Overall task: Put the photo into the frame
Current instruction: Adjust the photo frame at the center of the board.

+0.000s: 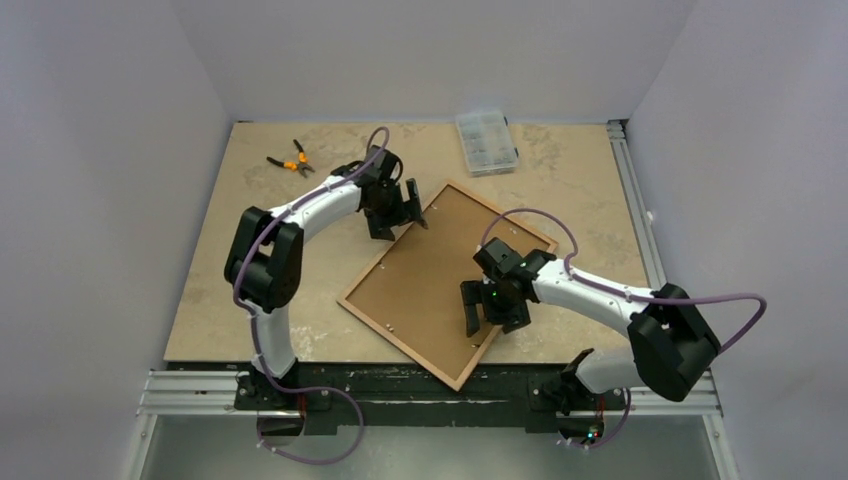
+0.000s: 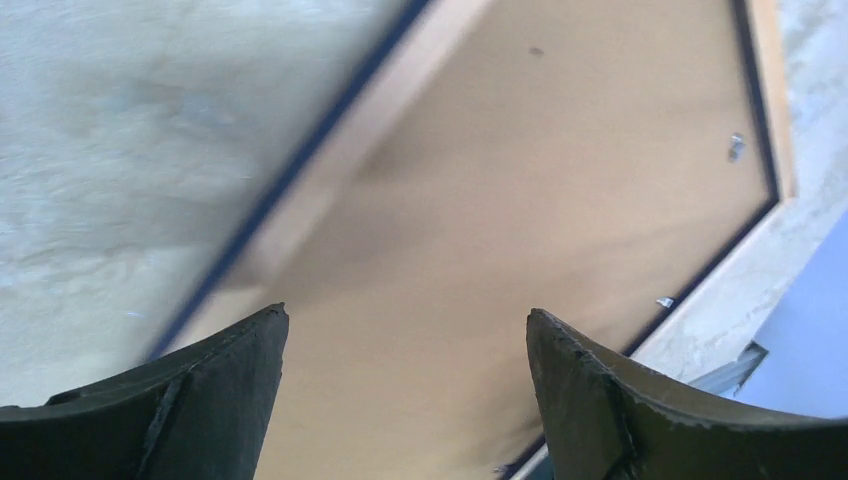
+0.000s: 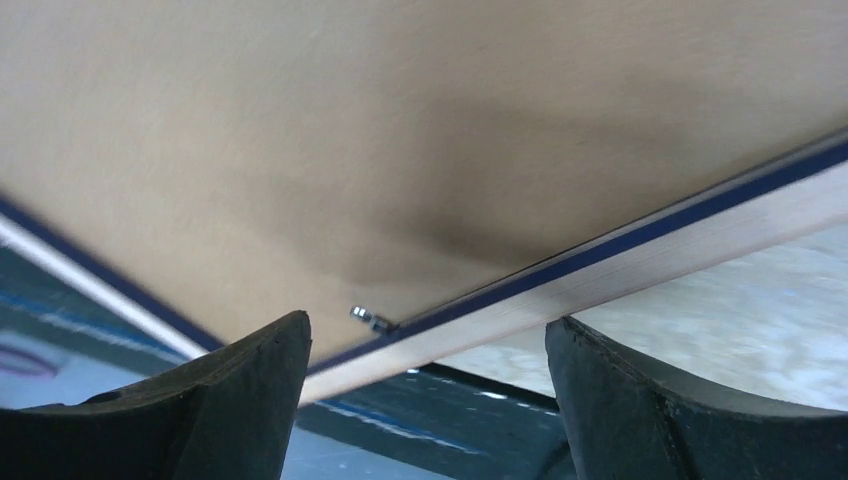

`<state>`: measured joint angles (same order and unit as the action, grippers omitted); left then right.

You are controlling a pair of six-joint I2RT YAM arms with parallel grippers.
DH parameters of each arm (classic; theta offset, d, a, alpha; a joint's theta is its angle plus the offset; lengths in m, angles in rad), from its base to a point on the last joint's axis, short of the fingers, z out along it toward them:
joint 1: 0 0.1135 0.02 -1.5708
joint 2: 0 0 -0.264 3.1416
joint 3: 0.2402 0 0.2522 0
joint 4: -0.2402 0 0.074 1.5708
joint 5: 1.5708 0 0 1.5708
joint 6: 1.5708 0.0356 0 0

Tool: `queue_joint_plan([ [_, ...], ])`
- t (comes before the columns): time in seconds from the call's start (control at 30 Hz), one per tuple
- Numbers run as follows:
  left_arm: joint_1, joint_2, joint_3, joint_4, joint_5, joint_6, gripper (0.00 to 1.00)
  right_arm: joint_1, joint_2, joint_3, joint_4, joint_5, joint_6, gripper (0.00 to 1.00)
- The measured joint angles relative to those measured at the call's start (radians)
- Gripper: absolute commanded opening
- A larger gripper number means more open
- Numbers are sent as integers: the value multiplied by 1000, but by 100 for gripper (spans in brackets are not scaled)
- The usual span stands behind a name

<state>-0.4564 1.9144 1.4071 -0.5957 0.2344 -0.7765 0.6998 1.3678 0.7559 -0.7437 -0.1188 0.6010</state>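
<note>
The frame (image 1: 399, 343) lies face down on the worktop (image 1: 250, 200), light wood side of its rails up, turned on a diagonal between the two arms. A brown backing board (image 1: 430, 280) fills its opening. Its nearest corner pokes past the worktop's near edge, over the dark base rail.

The photo does not show in any view. It may sit under the board or be somewhere out of sight, and I cannot tell which.

The left gripper (image 1: 400, 225) hangs over the frame's far-left rail near the top corner. Its jaws are spread wide and empty, and its wrist view looks down across the wood rail and the board. The right gripper (image 1: 492, 318) is over the near-right side, jaws likewise released with nothing between them. Its camera shows the rail crossing just ahead of the fingertips. I cannot tell whether either gripper touches the frame.

Placing one arm at each of two opposite sides looks meant to steady or work the back from both ends. Small metal tabs (image 2: 735, 147) stand along the inner edge of the rail, probably the retainers for the board, though I cannot tell whether they are bent over it.

Orange-handled pliers (image 1: 290, 160) and a clear compartment box (image 1: 487, 142) lie at the far side, the pliers well apart from the frame, the box close to its top corner.
</note>
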Motion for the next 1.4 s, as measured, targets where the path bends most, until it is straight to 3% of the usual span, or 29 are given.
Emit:
queue_joint_plan([
  [0.13, -33, 18, 113, -81, -14, 35, 88, 100, -14, 1, 68, -53, 63, 86],
  [0.27, -51, -64, 80, -152, -76, 56, 88, 134, -14, 5, 86, -79, 94, 86],
  [0.43, -44, -440, -212, -156, -123, 25, 82, 138, -27, 45, 82, -114, 99, 88],
  [0.6, -47, -792, -564, -98, -124, -122, 80, 142, -54, 108, 119, -190, 92, 88],
  [0.73, -50, -902, -777, -104, -143, -234, 79, 144, -84, 110, 132, -229, 92, 88],
  [0.87, -50, -896, -845, -96, -164, -296, 75, 145, -101, 110, 132, -241, 95, 88],
  [1.03, -50, -779, -846, 2, -166, -331, 65, 145, -106, 112, 133, -239, 100, 88],
  [1.2, -50, -679, -803, 33, -183, -320, 40, 144, -107, 111, 143, -239, 113, 88],
  [1.4, -40, -535, -687, -26, -240, -213, 20, 141, -112, 111, 154, -238, 122, 88],
])
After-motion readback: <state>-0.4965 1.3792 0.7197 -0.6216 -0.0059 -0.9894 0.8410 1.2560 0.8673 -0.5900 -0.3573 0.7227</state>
